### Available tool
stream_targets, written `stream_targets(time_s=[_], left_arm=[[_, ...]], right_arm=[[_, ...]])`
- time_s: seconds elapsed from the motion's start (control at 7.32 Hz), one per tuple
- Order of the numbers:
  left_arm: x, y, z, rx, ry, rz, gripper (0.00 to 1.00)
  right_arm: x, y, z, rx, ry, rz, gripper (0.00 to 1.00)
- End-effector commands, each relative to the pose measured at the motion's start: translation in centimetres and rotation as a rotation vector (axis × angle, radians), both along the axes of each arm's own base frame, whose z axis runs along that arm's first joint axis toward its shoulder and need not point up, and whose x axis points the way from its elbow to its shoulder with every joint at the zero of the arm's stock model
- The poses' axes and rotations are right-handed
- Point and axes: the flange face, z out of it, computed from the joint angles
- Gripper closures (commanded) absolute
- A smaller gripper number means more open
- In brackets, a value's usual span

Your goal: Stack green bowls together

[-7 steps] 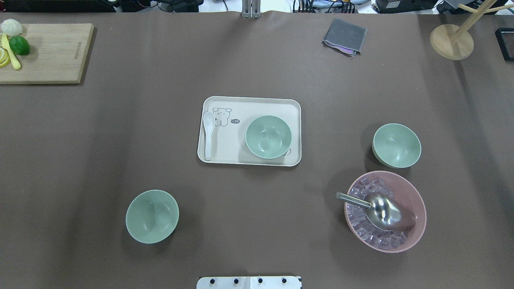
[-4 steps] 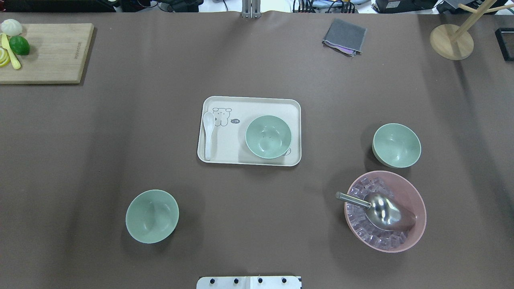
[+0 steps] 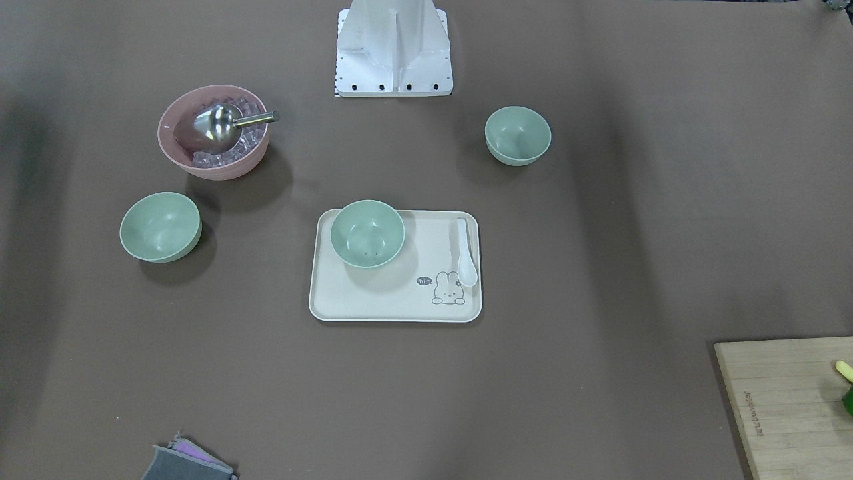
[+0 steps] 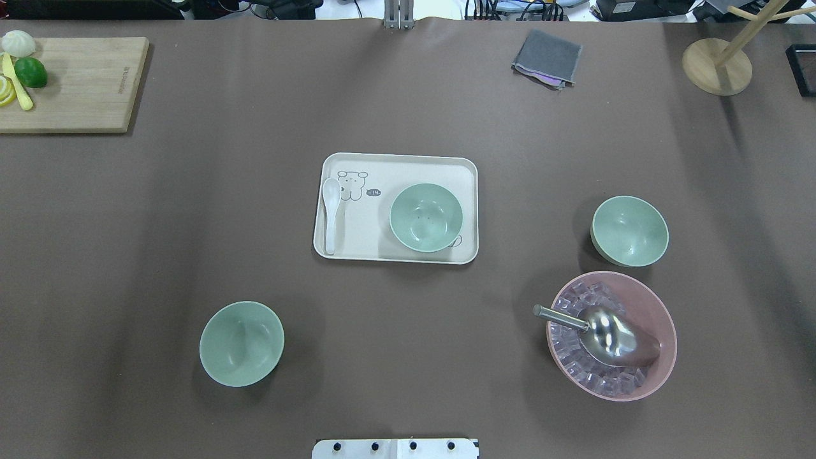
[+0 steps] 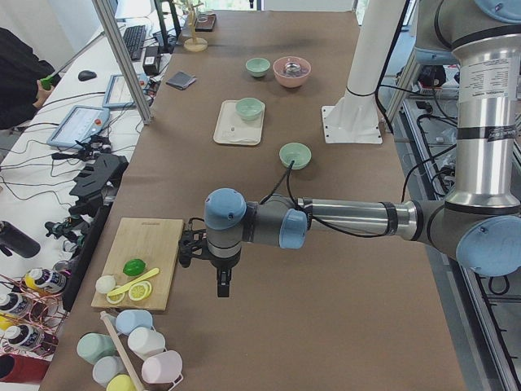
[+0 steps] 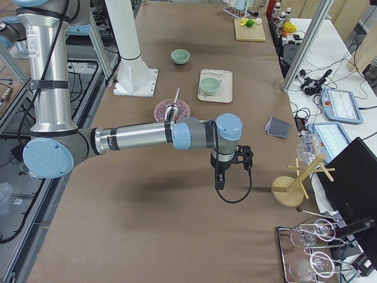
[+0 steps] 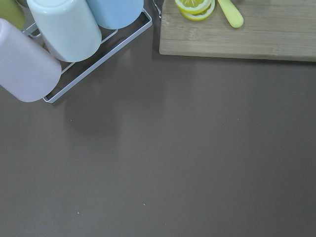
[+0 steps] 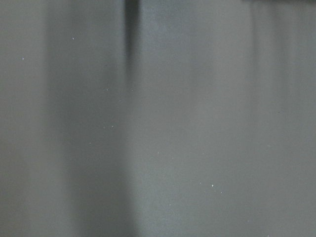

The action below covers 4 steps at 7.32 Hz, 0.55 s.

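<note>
Three pale mint-green bowls stand upright and apart. One (image 4: 241, 344) is on the table at the near left, one (image 4: 426, 217) sits on the right half of a cream tray (image 4: 357, 248), and one (image 4: 630, 231) is at the right. They also show in the front view: (image 3: 518, 135), (image 3: 367, 233), (image 3: 160, 227). My left gripper (image 5: 222, 285) shows only in the left side view, near the cutting board and far from the bowls. My right gripper (image 6: 219, 180) shows only in the right side view, over bare table. I cannot tell whether either is open or shut.
A pink bowl (image 4: 663, 319) with ice cubes and a metal scoop (image 4: 612, 338) stands just in front of the right green bowl. A white spoon (image 4: 330, 213) lies on the tray. A cutting board (image 4: 76, 83) with fruit, a grey cloth (image 4: 547, 57) and a wooden stand (image 4: 716, 65) lie along the far edge.
</note>
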Motion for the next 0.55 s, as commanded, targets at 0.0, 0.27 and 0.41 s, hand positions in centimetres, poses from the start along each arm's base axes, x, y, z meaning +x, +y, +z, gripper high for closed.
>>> stream_targets(time_s=[0.0,0.27,0.41], left_arm=[[0.0,0.01,0.13,-0.001,-0.001,0.001,0.02],[-0.02,0.04,0.53,-0.008,-0.004,0.002,0.02],[-0.03,0.02,0.44,-0.005,-0.004,0.002,0.02]], right_arm=[[0.02,0.04,-0.02,0.003,0.003,-0.001,0.0],[0.03,0.1,0.13,0.0,0.003,-0.001,0.0],[0.03,0.1,0.28,-0.003,0.003,-0.001,0.0]])
